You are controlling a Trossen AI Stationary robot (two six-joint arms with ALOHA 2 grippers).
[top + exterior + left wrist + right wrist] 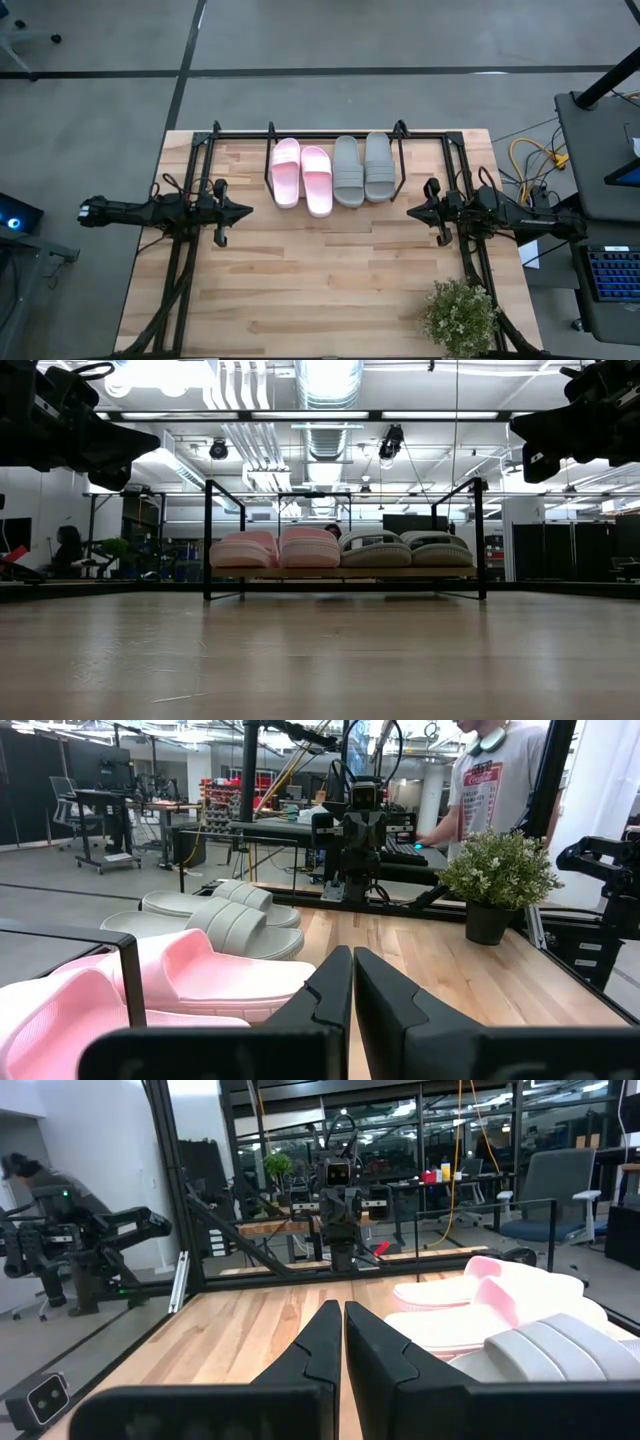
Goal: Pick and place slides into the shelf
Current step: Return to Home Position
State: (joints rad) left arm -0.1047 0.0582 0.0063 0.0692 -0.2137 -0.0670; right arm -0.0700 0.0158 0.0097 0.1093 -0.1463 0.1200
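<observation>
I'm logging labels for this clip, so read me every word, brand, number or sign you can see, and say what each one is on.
No text here can be read.
On the person's white T-shirt: a red print, too blurred to read.
On the pink slides, the grey slides and the shelf: no word, brand or number shows.
</observation>
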